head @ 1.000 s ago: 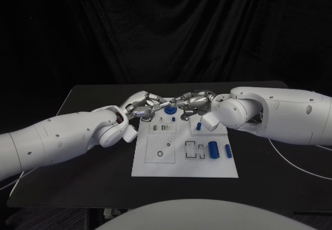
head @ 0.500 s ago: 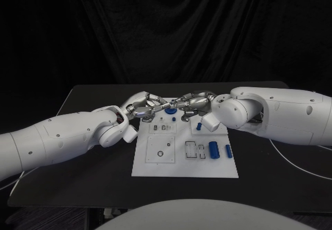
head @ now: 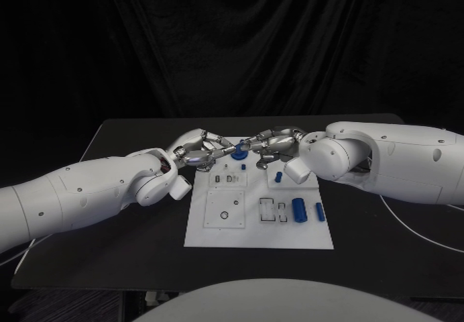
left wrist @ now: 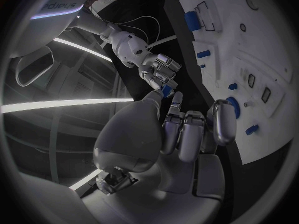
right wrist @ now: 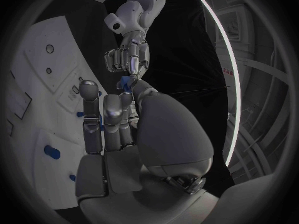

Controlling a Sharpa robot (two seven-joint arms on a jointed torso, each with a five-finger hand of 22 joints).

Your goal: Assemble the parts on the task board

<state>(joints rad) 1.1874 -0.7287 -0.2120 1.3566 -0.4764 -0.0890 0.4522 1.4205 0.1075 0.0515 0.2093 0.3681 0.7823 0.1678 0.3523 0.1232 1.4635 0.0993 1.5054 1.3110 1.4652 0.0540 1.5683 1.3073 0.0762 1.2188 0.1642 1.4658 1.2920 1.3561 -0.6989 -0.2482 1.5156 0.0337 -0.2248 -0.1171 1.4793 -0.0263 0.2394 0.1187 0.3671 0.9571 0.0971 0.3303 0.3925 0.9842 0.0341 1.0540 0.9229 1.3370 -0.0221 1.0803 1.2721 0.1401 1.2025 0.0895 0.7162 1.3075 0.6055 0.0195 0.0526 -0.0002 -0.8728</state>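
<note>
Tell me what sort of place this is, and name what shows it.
Probably a robotics lab or test cell. A black table stands before a black curtain, with a white task board bearing small blue parts, and cables trailing across the tabletop.

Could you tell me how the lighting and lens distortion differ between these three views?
Head view: even light, white board bright on black, straight edges. Left wrist view: fisheye bends the board, bright streaks of room light. Right wrist view: one curved light strip, board dimmer, edges vignetted.
</note>
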